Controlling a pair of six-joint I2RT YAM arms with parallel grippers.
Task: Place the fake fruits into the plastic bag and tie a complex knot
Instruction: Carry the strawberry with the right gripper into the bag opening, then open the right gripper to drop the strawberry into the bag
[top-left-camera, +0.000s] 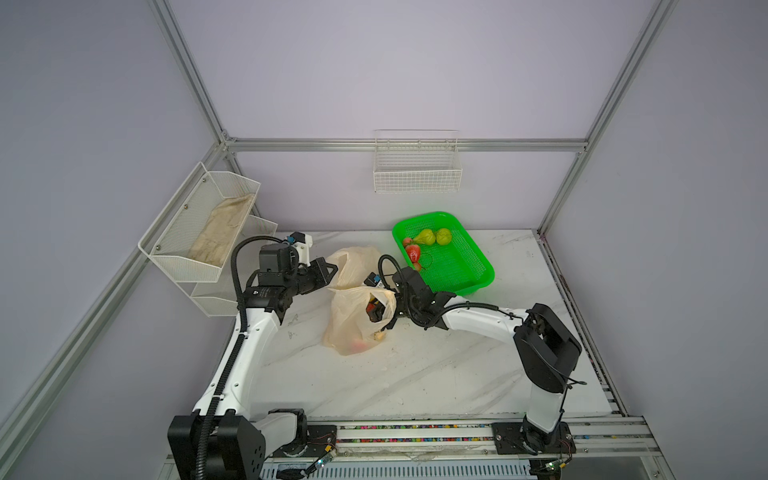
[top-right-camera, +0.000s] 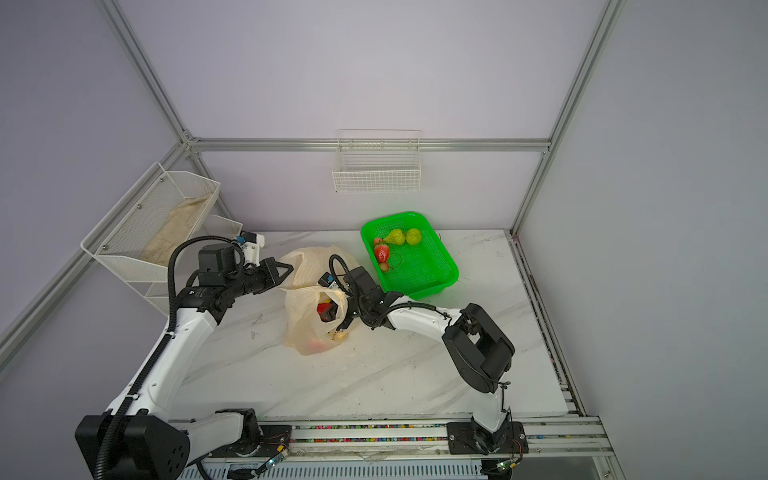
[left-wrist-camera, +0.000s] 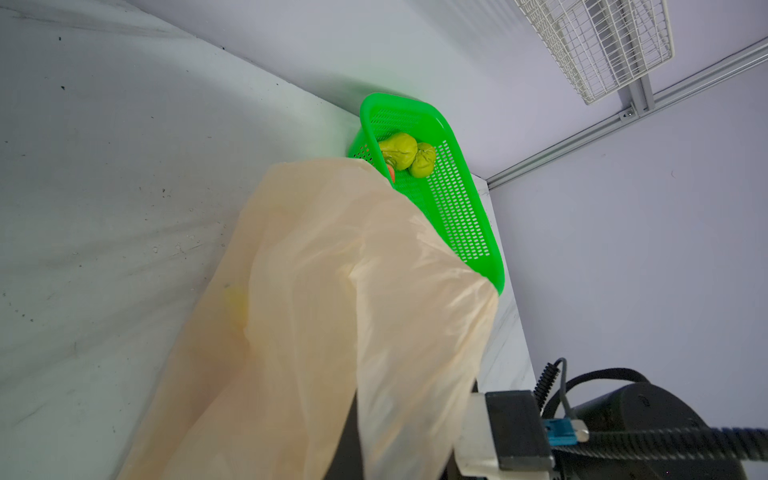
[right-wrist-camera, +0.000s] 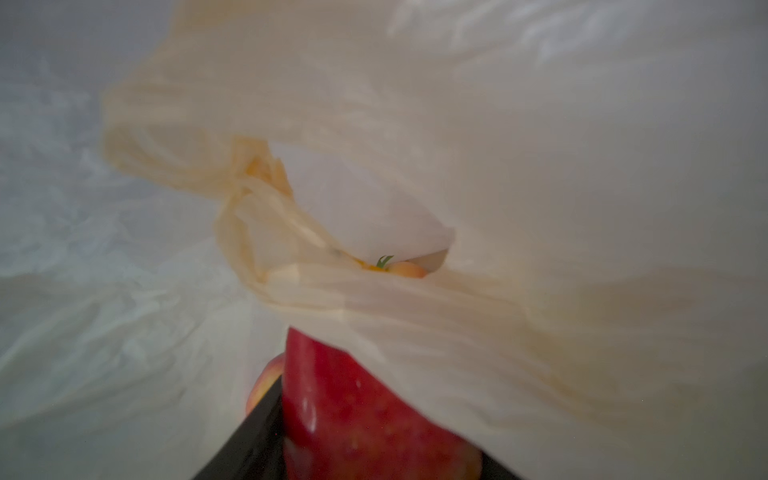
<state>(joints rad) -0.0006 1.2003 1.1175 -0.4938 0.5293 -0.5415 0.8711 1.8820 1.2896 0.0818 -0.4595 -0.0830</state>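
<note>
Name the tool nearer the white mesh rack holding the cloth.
Left. The left tool, shut on the rim of the plastic bag, sits right of the rack in both top views; the right tool is farther right, inside the bag's mouth, gripping a red fruit.

Table (top-left-camera: 415, 374): white marble-patterned top. Green basket (top-left-camera: 459, 286): plastic mesh, at the table's far edge, right of centre. Wire basket (top-left-camera: 417, 176): white, hung on the back-wall rail (top-left-camera: 519, 145). Mesh shelf (top-left-camera: 183, 232): white, left wall; upper tier holds a beige cloth (top-left-camera: 222, 232).
</note>
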